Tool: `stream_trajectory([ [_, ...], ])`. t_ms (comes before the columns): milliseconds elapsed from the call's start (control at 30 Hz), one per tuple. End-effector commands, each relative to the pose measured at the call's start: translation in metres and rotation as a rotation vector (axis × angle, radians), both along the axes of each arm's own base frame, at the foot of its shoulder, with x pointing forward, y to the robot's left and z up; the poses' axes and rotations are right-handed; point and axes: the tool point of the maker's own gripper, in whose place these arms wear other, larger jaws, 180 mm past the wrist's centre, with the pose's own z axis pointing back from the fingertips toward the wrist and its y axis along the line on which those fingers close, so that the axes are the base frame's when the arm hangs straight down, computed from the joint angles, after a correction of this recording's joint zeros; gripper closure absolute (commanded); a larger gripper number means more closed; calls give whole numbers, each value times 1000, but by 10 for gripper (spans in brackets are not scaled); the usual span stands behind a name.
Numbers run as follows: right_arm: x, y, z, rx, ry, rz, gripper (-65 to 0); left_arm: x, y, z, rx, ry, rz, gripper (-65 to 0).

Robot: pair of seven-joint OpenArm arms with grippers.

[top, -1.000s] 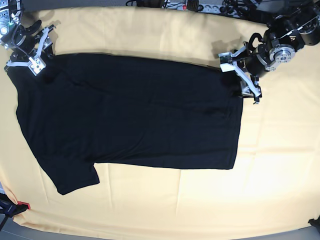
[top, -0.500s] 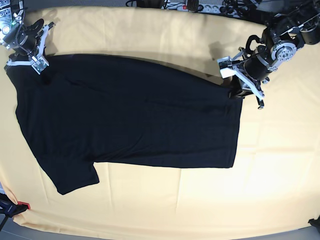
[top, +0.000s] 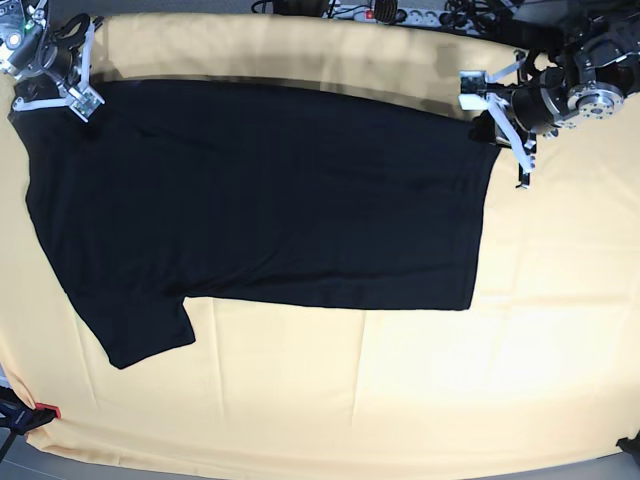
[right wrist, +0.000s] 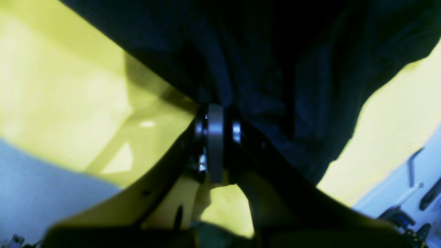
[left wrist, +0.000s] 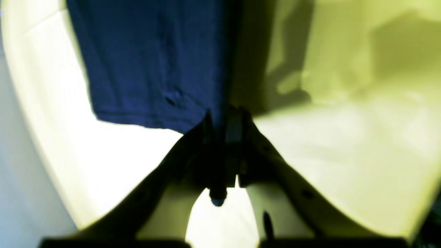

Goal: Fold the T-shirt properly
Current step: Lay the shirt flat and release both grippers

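A pale yellow tablecloth [top: 400, 400] covered the worktop [top: 30, 462], with a tangle of cables and a power strip [top: 350, 10] along the far edge. The T-shirt [top: 270, 200] lay spread plain side up across the middle and far part of the cloth, one short sleeve [top: 140, 335] pointing toward the near side.

The left gripper [top: 490, 110] had its jaws closed on the far hem corner; the left wrist view showed the fabric edge pinched between them, hanging from them clear of the cloth. The right gripper [top: 60, 85] held the far shoulder area, its jaws narrow and buried in bunched black cloth [right wrist: 293, 86] in the right wrist view.

The step in hand appeared to be lifting the far long edge to straighten the shirt. Doing it well probably called for both arms to rise together and keep the edge taut between them, so the soft cotton would not sag or crease in the middle, and for the carried edge to be laid parallel to the near one.

The shirt looked matte, thin and limp, mostly flat with faint wrinkles; the tablecloth looked smooth.
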Motion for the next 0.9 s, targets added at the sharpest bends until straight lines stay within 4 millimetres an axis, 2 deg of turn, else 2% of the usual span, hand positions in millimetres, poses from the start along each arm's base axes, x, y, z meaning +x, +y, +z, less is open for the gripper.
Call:
stream_trajectory([
  [0,0,-8,6,-43,1,10,0,0,5,8,25,-1,-14,0],
  [100,-16,-11,4,-70,44,27,0,-20,4,7,44,98,-46,0],
  [300,-46,-5,0,-60,122,48,0,-49,9,7,73,246,-87,0],
  [500,-45,-5,1,-54,108,27,0,-84,10,5,76,432,-143,0],
  [533,-43,-5,1,-55,97,11,-38,-86,10,5,72,442,-144,-18],
  [633,-41,-8,2,-64,84,-16,-324,-84,16,3,107,435,-135,-264],
  [667,-41,-8,2,-64,84,-16,-397,-83,19,3,125,431,-130,-335],
  [700,-41,-8,2,-65,84,-14,-430,-82,22,2,142,428,-126,-367],
  [867,-37,-1,16,-88,72,-2,-432,-81,37,6,219,411,-122,-368],
])
